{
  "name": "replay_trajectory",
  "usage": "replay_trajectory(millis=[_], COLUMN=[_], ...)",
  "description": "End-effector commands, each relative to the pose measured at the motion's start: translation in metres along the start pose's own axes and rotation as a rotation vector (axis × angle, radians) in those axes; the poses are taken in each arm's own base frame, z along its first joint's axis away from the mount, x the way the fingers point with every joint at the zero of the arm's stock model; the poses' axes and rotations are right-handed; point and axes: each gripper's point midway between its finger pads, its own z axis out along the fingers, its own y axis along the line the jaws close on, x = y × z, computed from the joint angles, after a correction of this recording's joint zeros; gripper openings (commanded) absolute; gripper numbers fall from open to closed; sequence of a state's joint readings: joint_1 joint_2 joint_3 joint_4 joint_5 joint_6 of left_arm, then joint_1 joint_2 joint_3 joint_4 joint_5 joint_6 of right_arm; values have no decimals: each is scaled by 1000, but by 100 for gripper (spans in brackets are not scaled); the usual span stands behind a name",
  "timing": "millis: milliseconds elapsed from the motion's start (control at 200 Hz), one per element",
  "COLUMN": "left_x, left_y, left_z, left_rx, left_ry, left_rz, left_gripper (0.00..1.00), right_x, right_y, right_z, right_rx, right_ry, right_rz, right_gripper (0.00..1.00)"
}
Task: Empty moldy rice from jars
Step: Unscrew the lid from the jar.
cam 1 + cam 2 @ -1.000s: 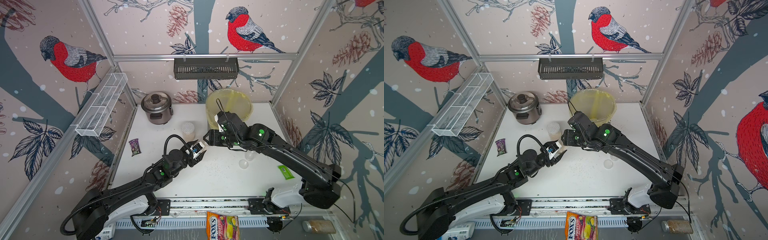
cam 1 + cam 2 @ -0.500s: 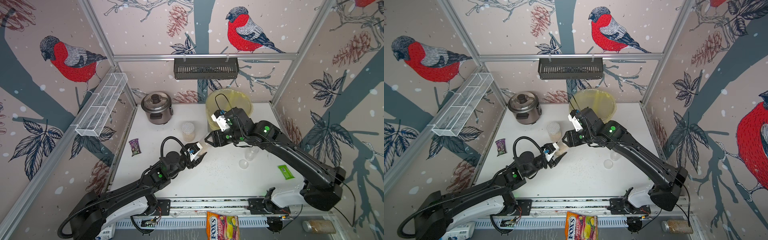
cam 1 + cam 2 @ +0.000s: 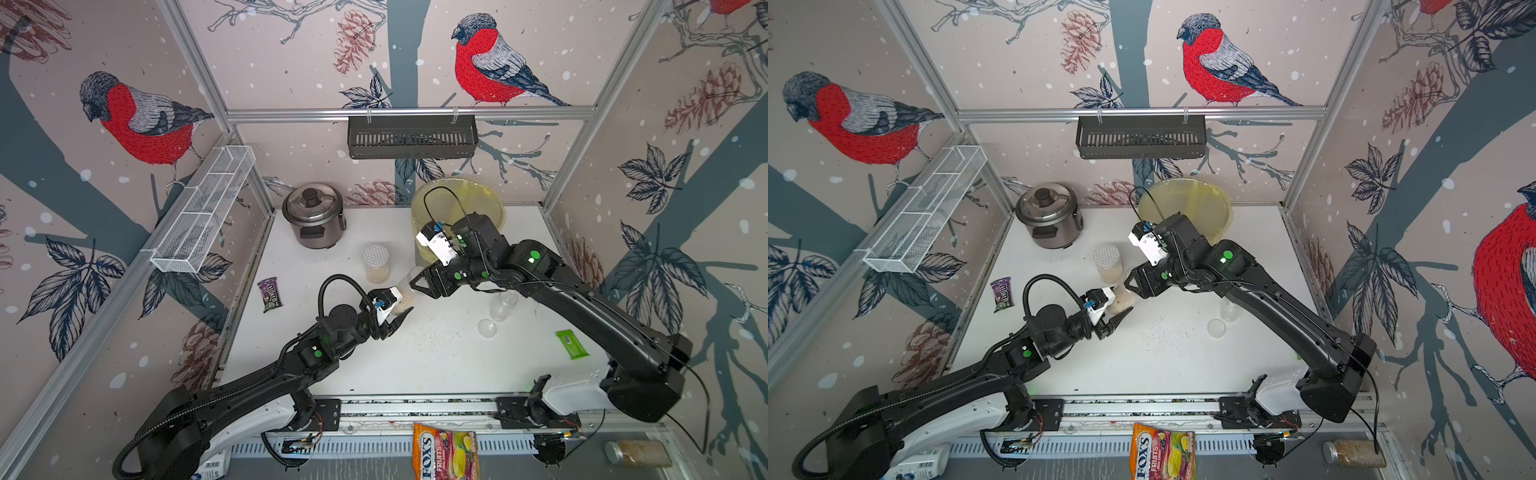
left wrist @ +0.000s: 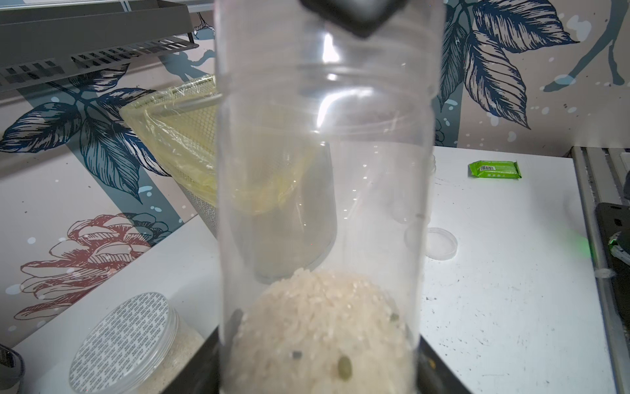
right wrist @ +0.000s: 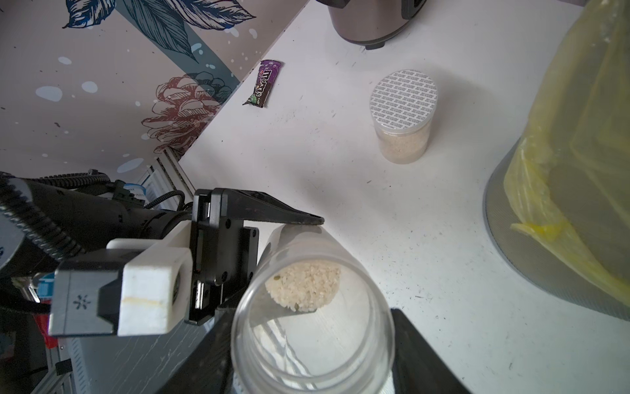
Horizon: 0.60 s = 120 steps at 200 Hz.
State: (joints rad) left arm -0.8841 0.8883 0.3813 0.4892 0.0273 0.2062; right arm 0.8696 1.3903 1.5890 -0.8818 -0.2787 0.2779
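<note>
White table (image 3: 415,365), bird wallpaper (image 3: 141,124) behind; the open jar (image 4: 324,170) hangs tilted above it, moldy rice (image 5: 303,285) heaped at its base; left gripper (image 3: 400,308) pinches that base; right gripper (image 3: 419,287) clasps the mouth end, jaws equally wide.

The left arm (image 3: 249,386) stretches low and forward from the front rail. The left end effector (image 3: 401,311) is nearly level and clamped on the base of a narrow jar (image 3: 406,296). The right arm (image 3: 582,307) reaches in from the opposite side, elbow raised and wrist bent down. The right end effector (image 3: 414,283) grips the jar's upper end, its fingers (image 5: 416,358) pressed against either side of the neck.
</note>
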Motion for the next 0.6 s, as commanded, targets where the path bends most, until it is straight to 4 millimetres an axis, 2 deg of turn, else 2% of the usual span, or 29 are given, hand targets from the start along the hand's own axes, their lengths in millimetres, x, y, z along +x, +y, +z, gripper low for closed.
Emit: replay_trajectory(millis=[0,110,290,470,595], left_x=[-20,-21,-21,-20,-21], left_y=[0,-3,-6,-9,-9], left_z=[-2,-2,-1,-2,-3], left_rx=[9,27,47,58,63], left_ry=[-81,-88,-81,-84,-87], left_rz=[-6,-6,-1,2,3], left_gripper=[0,0,0,0,0], right_x=[-5,-1,1,-2,6], right_y=[5,16,16,27,25], right_z=[-9,-11,-5,-6,-3], right_rx=[-10,-62,-77,-135,-148], right_ry=[-28,-14,38,35,70], right_rz=[-99,-211,-318,-403,-434], right_gripper=[8,12,16,18,20])
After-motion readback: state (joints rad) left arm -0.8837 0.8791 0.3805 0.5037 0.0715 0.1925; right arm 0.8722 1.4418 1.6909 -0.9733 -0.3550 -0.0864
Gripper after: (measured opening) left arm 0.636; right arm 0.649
